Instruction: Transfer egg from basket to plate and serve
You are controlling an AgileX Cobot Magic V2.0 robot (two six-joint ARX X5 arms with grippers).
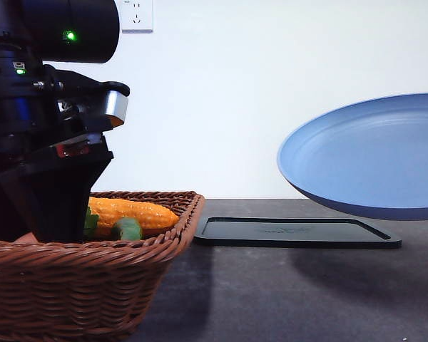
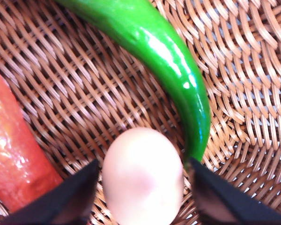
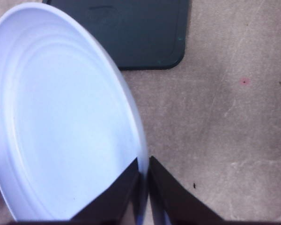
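In the basket (image 2: 84,93), the left gripper (image 2: 143,192) is spread around the egg (image 2: 143,180), while the right gripper (image 3: 144,187) pinches the plate (image 3: 61,117) rim.

Woven wicker basket (image 2: 253,70), glossy green pepper (image 2: 168,61)

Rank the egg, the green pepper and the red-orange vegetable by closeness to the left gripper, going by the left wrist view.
1. The egg: between the open fingers of the left gripper, in the basket.
2. The green pepper: its tip meets one finger, beside the egg.
3. The red-orange vegetable: outside the other finger, slightly apart.
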